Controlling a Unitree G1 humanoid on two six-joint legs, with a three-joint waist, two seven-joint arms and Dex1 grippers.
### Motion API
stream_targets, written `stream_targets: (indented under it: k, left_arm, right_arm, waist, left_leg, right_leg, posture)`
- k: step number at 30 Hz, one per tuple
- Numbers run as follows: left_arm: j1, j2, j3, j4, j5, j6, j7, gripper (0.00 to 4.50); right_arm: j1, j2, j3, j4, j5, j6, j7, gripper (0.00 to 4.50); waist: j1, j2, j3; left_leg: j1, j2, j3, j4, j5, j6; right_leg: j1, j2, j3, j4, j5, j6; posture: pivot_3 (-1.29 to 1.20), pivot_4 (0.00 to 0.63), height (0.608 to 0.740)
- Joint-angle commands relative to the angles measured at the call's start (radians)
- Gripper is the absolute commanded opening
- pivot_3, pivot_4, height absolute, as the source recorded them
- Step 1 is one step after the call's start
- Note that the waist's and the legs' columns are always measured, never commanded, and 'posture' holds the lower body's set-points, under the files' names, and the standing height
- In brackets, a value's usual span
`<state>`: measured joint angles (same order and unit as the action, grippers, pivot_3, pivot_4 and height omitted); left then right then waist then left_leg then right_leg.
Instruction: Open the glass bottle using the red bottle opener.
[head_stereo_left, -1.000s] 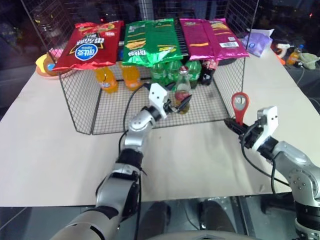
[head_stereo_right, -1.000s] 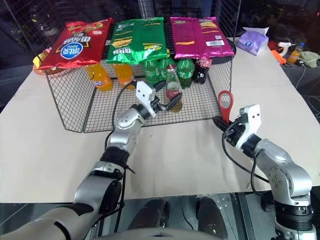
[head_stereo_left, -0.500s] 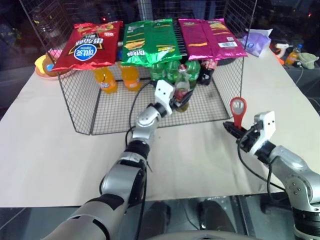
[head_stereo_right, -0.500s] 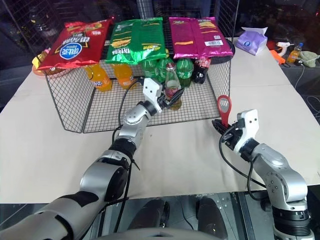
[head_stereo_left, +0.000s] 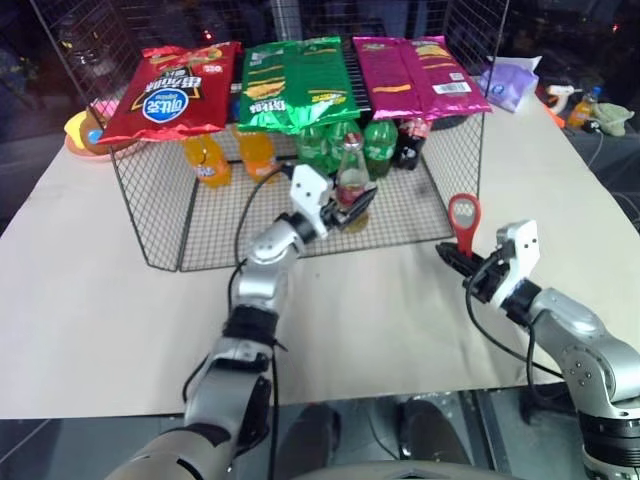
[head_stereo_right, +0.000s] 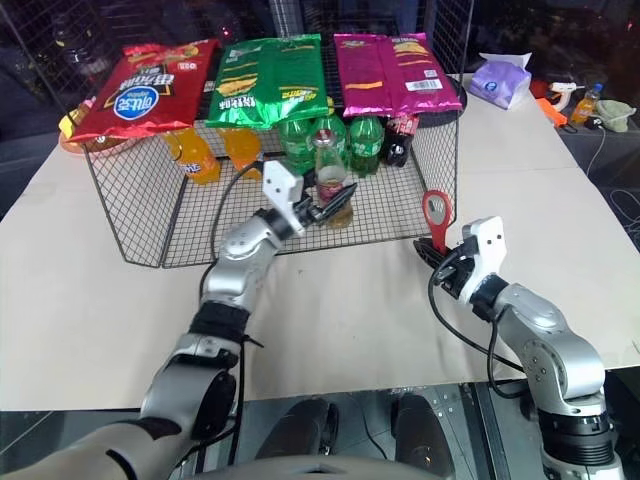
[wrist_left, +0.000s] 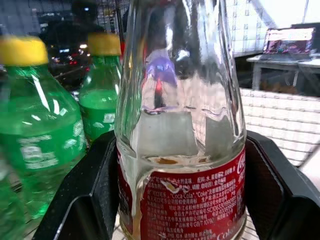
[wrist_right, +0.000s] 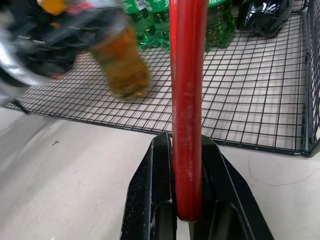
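My left jaws (head_stereo_left: 352, 205) are clamped on the small clear glass bottle (head_stereo_left: 351, 176) with amber drink and a red label band, one black finger on each side of its lower body. The bottle is upright, narrow neck up, over the front part of the black wire-mesh basket (head_stereo_left: 160, 215), which lies on its side with its open face toward me.

My right jaws (head_stereo_left: 458, 259) are shut tight on the short handle of the flat red bottle opener (head_stereo_left: 463, 221), whose oval ring head points up. It is held over the bare beige desk (head_stereo_left: 90, 300), just outside the basket's right front corner and well apart from the bottle.

Close behind the bottle stand green plastic bottles (head_stereo_left: 379, 146) with yellow caps, nearly touching it in the left wrist view. A dark bottle (head_stereo_left: 413, 141) stands to their right and two orange plastic bottles (head_stereo_left: 210, 160) to the left, near the back. Three snack bags lie on the basket's top: red (head_stereo_left: 170, 90), green (head_stereo_left: 295, 82) and magenta (head_stereo_left: 415, 75). No mesh side wall rises between the opener and the bottle's right side.

Toward me the basket's front is open, and the desk in front of it is broad and bare. At the far right corner of the desk sits a purple tissue pack (head_stereo_left: 512, 84).
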<state>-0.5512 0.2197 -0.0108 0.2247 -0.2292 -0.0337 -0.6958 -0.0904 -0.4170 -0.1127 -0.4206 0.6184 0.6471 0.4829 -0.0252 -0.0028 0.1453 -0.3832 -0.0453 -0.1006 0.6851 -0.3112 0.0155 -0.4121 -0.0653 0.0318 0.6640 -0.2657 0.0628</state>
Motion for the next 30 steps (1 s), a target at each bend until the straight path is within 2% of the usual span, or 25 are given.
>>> stream_targets:
  k: [1,6,11,19,29,30]
  left_arm:
    - [0.097,0.068,0.004,-0.304,-0.058,0.145,0.001,2.66]
    - [0.313,0.147,0.072,-0.608,-0.162,0.355,0.066,2.66]
    - [0.454,0.185,0.102,-0.701,-0.127,0.344,0.105,2.66]
    - [0.53,0.122,0.053,-0.655,-0.059,0.2,0.147,2.66]
    - [0.538,0.071,0.033,-0.604,-0.048,0.087,0.151,2.66]
    - [0.538,0.071,0.032,-0.602,-0.047,0.081,0.15,3.68]
  right_arm:
    - [-0.015,0.003,-0.007,-0.012,0.002,-0.035,0.017,0.0]
    - [-0.033,0.002,-0.016,-0.001,0.0,-0.089,0.063,0.0]
    - [-0.036,-0.015,0.007,0.0,-0.01,-0.11,0.111,0.0]
    - [-0.053,-0.022,0.039,0.026,-0.04,-0.123,0.142,0.0]
    - [-0.046,-0.027,0.053,0.019,-0.052,-0.118,0.152,0.0]
    - [-0.045,-0.026,0.055,0.019,-0.054,-0.12,0.153,0.0]
  waist:
    - [-0.004,0.0,0.0]
    - [-0.005,0.0,0.0]
    - [0.011,0.0,0.0]
    - [0.017,0.0,0.0]
    - [0.014,0.0,0.0]
    - [0.014,0.0,0.0]
  left_leg:
    - [0.0,0.0,0.0,0.0,0.0,0.0]
    - [0.0,0.0,0.0,0.0,0.0,0.0]
    - [0.001,0.001,0.001,0.0,0.0,0.0]
    - [0.001,0.0,0.001,0.0,0.0,0.0]
    - [0.001,0.0,0.002,0.0,0.0,0.0]
    - [0.001,0.0,0.002,0.0,0.0,0.0]
  right_leg:
    - [0.0,0.0,0.0,0.0,0.0,0.0]
    - [0.0,-0.001,0.001,0.0,0.0,0.0]
    - [0.001,0.0,0.001,0.001,0.0,0.0]
    - [0.001,-0.001,0.001,0.0,0.0,0.0]
    - [0.001,-0.001,0.002,0.0,0.0,0.0]
    - [0.001,-0.001,0.002,0.0,0.0,0.0]
  posture:
    - [0.0,0.15,0.74]
    - [0.0,0.15,0.74]
    - [0.0,0.15,0.74]
    - [0.0,0.15,0.74]
    - [0.0,0.15,0.74]
    - [0.0,0.15,0.74]
